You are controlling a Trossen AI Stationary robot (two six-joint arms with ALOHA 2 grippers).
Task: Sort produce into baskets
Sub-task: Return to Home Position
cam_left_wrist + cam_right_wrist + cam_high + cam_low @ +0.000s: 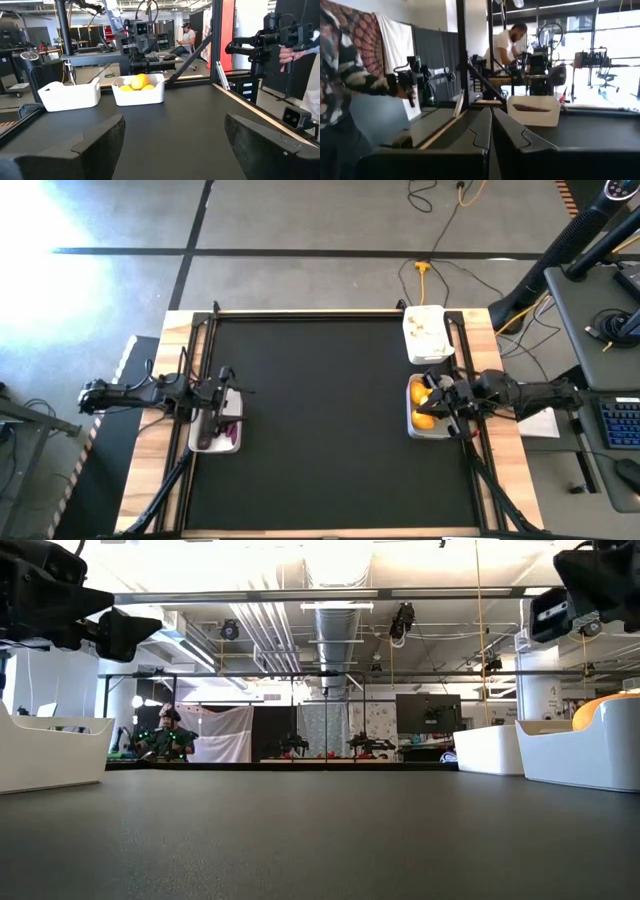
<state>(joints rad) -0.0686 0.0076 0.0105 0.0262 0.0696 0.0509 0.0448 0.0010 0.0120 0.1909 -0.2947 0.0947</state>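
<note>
Three white baskets stand on the black mat. The left one (214, 428) holds dark purple pieces (229, 431). At the right, the near basket (424, 416) holds oranges, and the far one (424, 334) holds whitish garlic bulbs (428, 330). My left gripper (172, 145) hovers level over the left basket's far end, open and with nothing between its fingers. My right gripper (491, 134) hovers over the orange basket, shut and holding nothing. It points across the mat toward the purple basket (533, 110).
The wide black mat (320, 420) between the baskets is free room. A black frame rail (330, 313) and wooden table edges border it. People show in the room beyond (507, 42), and one hand holds a camera rig (287, 47) past the table edge.
</note>
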